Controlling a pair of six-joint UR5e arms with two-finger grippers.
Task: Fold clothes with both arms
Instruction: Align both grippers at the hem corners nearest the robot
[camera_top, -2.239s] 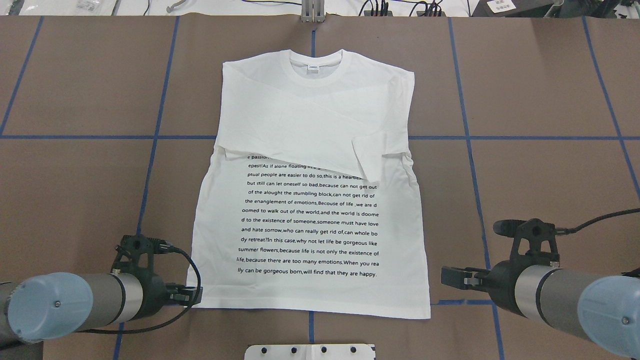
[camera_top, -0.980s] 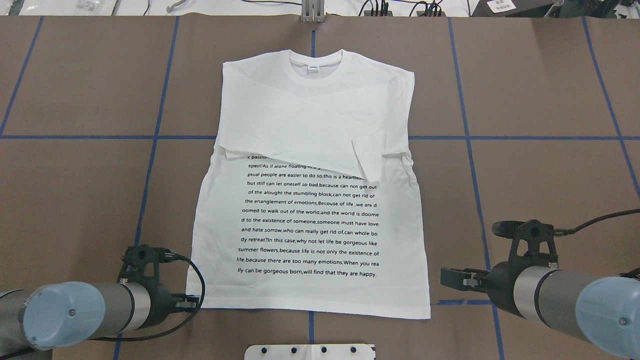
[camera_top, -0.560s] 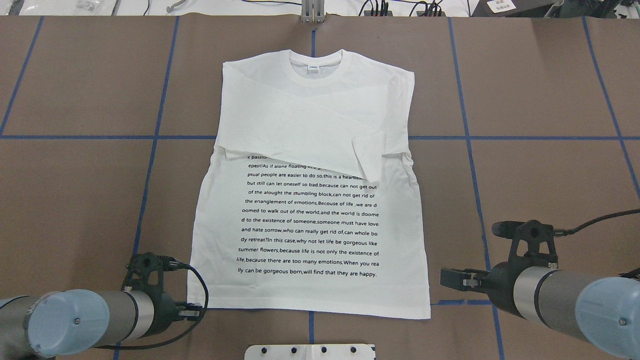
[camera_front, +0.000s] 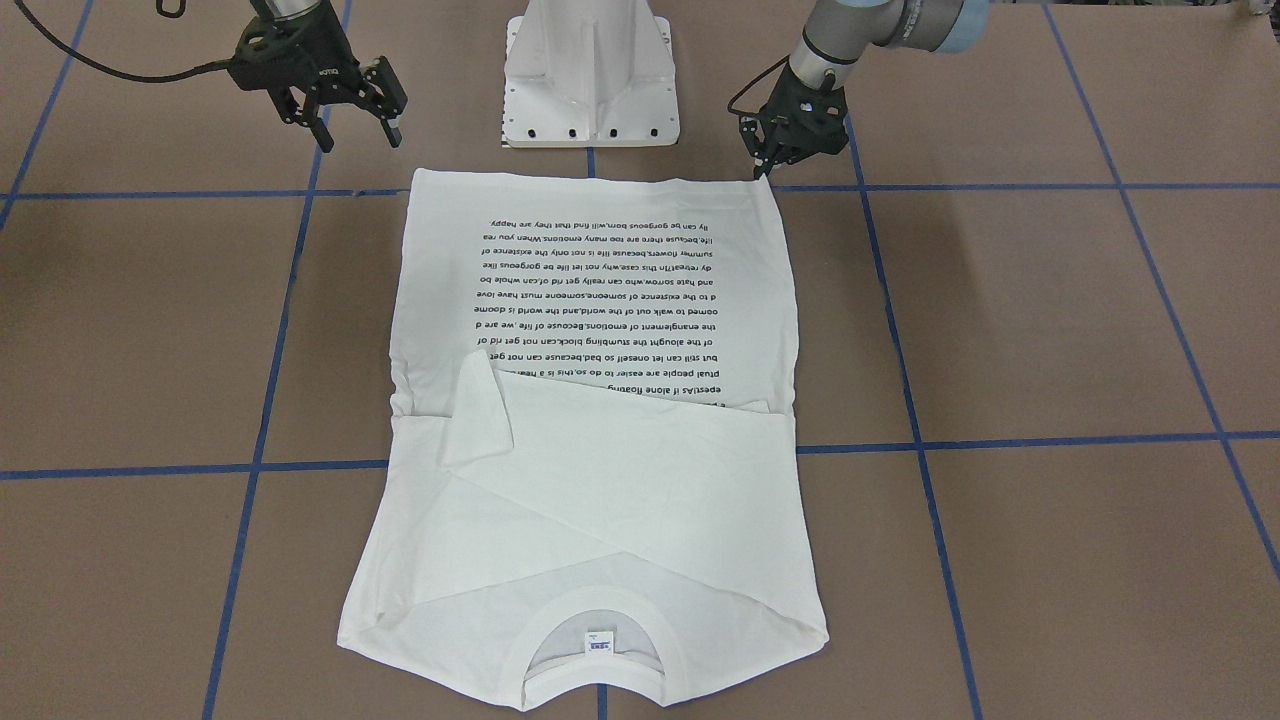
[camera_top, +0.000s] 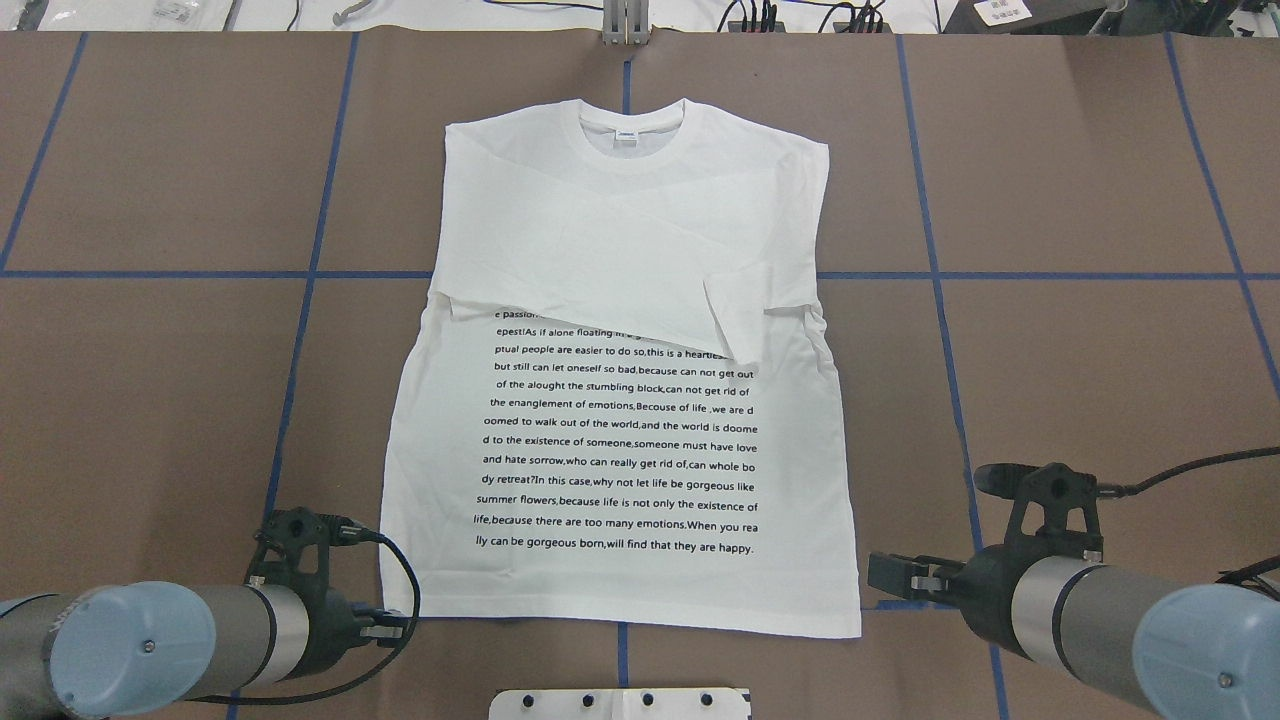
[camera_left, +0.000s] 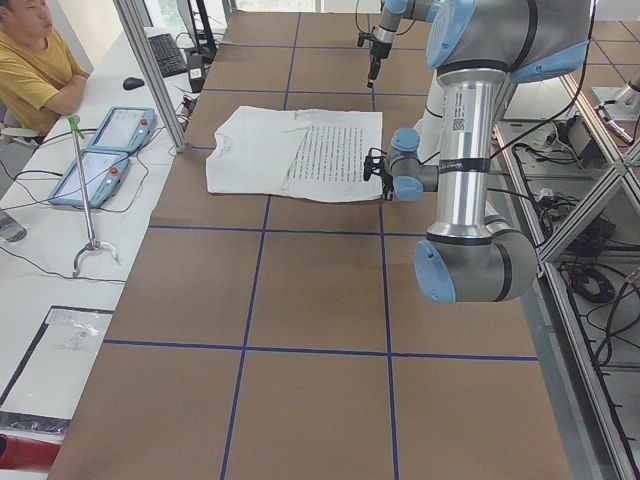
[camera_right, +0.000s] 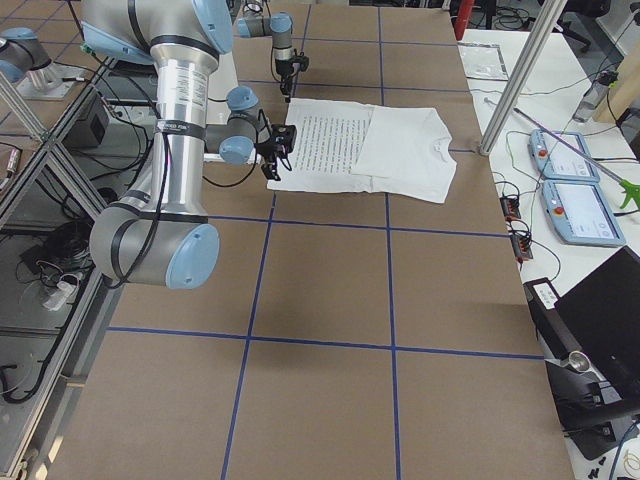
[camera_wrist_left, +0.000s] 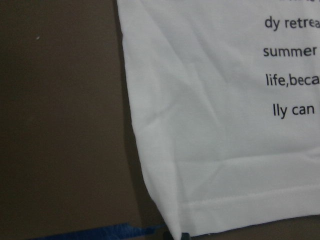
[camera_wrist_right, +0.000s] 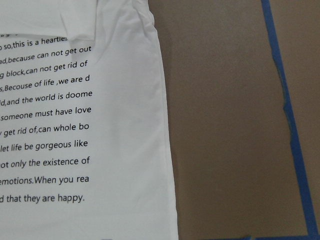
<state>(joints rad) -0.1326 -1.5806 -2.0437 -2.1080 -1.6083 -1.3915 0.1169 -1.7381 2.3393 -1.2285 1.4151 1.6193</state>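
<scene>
Front-facing view, shirt: the white shirt (camera_front: 600, 500) lay flat on the brown table (camera_front: 1050, 320), print up, collar away from the robot, both sleeves folded across the chest.
Front-facing view, left gripper: the left gripper (camera_front: 762, 165) pointed down at 1 hem corner; its jaws were closed on the cloth.
Front-facing view, right gripper: the right gripper (camera_front: 358, 125) was near the other hem corner, clear of the cloth, its 2 fingers spread and empty.
Overhead view: the hem lay between the 2 grippers, near the white pedestal base (camera_top: 620, 703).
Side views: the shirt sat near the robot's edge of the table.
Left wrist view: the hem corner filled the lower frame, beside blue tape (camera_wrist_left: 100, 232).
Right wrist view: the shirt's side edge and printed lines showed, with bare table beside them.
</scene>
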